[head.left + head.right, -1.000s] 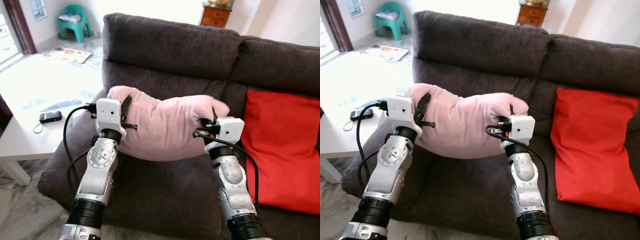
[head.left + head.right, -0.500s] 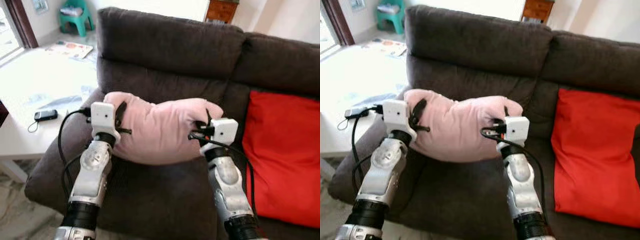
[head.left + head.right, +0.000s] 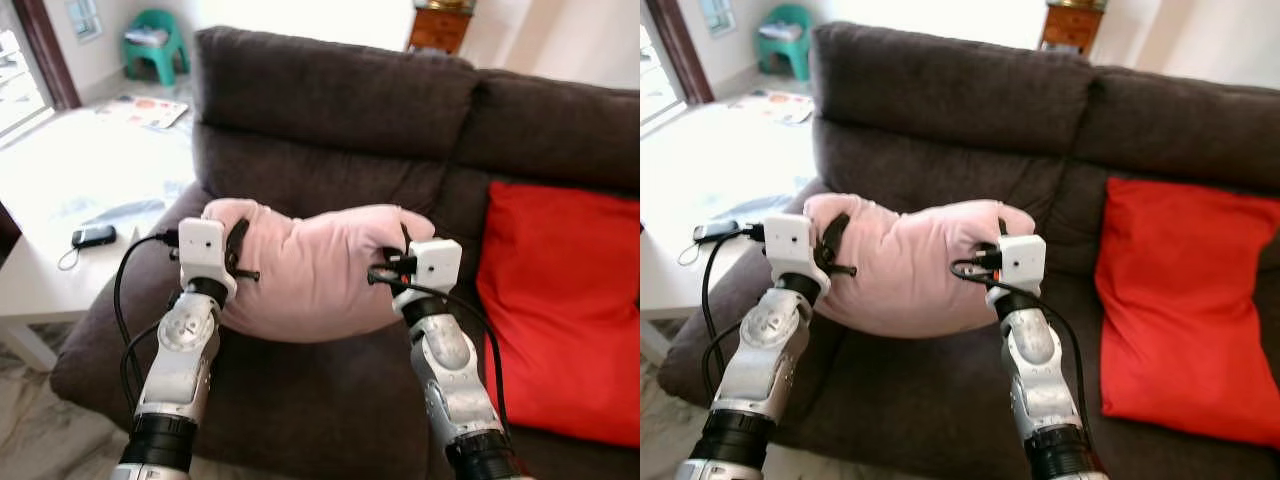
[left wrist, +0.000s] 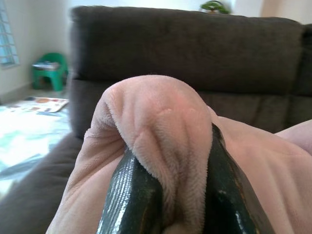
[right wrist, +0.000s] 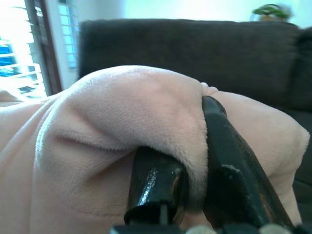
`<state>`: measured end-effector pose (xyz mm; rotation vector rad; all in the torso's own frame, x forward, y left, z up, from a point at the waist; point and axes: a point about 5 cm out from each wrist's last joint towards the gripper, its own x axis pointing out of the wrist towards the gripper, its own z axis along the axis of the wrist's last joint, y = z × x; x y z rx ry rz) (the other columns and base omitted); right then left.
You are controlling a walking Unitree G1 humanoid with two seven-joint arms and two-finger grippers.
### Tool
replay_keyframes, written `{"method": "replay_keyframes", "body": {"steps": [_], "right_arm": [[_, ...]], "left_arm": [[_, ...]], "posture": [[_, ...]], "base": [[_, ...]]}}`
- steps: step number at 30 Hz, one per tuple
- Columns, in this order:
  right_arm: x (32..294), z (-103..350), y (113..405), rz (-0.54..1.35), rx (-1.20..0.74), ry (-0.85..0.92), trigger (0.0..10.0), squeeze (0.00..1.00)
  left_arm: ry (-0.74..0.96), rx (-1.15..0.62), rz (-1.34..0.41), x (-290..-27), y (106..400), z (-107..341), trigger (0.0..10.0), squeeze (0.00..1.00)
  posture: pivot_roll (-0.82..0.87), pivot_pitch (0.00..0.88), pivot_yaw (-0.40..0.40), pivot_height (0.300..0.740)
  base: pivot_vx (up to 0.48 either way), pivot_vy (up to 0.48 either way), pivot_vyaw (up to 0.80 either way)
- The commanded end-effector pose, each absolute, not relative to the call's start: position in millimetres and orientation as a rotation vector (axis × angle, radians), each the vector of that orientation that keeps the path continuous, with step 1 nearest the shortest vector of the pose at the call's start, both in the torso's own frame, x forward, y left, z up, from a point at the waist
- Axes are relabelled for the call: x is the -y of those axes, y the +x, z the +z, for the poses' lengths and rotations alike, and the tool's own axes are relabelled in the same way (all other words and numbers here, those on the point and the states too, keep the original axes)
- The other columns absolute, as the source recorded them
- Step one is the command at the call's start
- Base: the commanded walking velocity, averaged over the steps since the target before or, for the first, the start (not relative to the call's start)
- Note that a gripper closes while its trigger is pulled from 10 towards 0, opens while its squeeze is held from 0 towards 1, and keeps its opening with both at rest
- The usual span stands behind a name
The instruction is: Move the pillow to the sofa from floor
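The pillow (image 3: 315, 270) has sunk a little lower toward the sofa (image 3: 330, 100) seat since a second ago. The left claw (image 3: 240, 250) and right claw (image 3: 398, 258) each stay clamped on one end, holding it above the seat cushion.

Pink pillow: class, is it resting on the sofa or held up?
Held up: pink pillow is pinched by the left gripper and right gripper over the sofa seat.

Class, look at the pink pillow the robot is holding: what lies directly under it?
Under the pink pillow is the dark sofa seat cushion, bare where visible. The strip right beneath the pillow is covered, so any contact cannot be seen.
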<state>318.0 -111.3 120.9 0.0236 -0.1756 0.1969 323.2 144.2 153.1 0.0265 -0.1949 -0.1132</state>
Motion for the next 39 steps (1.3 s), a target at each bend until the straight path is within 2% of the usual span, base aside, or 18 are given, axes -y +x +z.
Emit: {"method": "replay_keyframes", "body": {"steps": [1, 13, 29, 39], "right_arm": [[103, 136, 322, 0.222, 0.234, 0.004, 10.0, 0.00], [105, 130, 324, 0.194, 0.192, -0.012, 10.0, 0.00], [100, 124, 325, 0.214, 0.161, -0.035, 10.0, 0.00], [94, 128, 339, 0.237, 0.156, -0.067, 10.0, 0.00]], "left_arm": [[0.019, 0.219, -0.185, -130, 324, 160, 10.0, 0.00], [0.019, 0.221, -0.183, -131, 323, 159, 10.0, 0.00], [0.024, 0.203, -0.218, -126, 323, 157, 10.0, 0.00], [-0.091, 0.202, -0.412, -104, 320, 172, 10.0, 0.00]], "posture": [[0.01, 0.012, -0.094, 0.740], [0.01, 0.016, -0.092, 0.740], [0.02, 0.016, -0.091, 0.740], [0.01, 0.010, -0.088, 0.740]], "base": [[0.000, 0.375, 0.00], [0.000, 0.379, -0.13], [0.000, 0.000, 0.00], [0.000, 0.000, 0.00]]}}
